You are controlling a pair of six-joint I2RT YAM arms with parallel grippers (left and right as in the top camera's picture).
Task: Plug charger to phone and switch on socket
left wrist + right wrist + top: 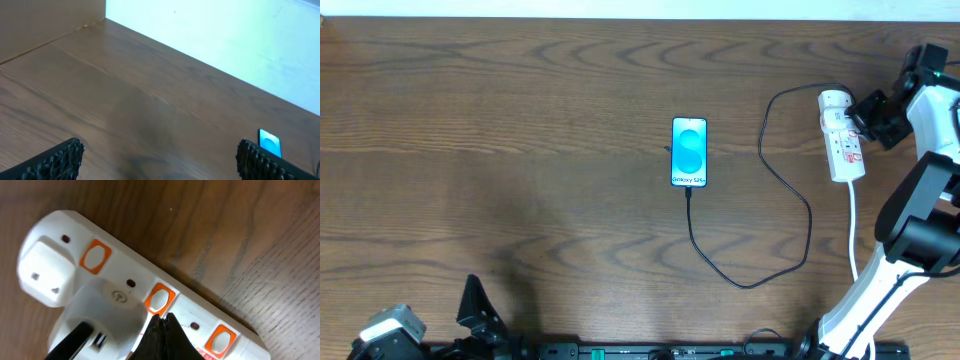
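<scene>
- The phone (pixel 688 152) is lying face up mid-table with its screen glowing blue. The charger cable (pixel 750 283) is running from its bottom edge in a big loop over to the power strip (pixel 842 135) on the right. It's looking plugged in at the phone end to me, though the overhead is too small to be sure it's seated.
- At the strip end, the cable is going into a white adapter (pixel 100 312) sitting in the strip, so I'm calling that part done too.
- The right gripper (pixel 161 322) is working on the last bit. Its fingers are pressing together into one point, and that tip is sitting right at the orange switch (pixel 160 300) beside the adapter. Whether it's touching or just off it, I can't tell.
- I'm also not seeing whether that switch is flipped, so I'm guessing the press is what's left.
- The left gripper (pixel 478 305) is moving at the near-left edge with its fingers (pixel 55 160) spread wide, holding nothing, well apart from everything.
</scene>
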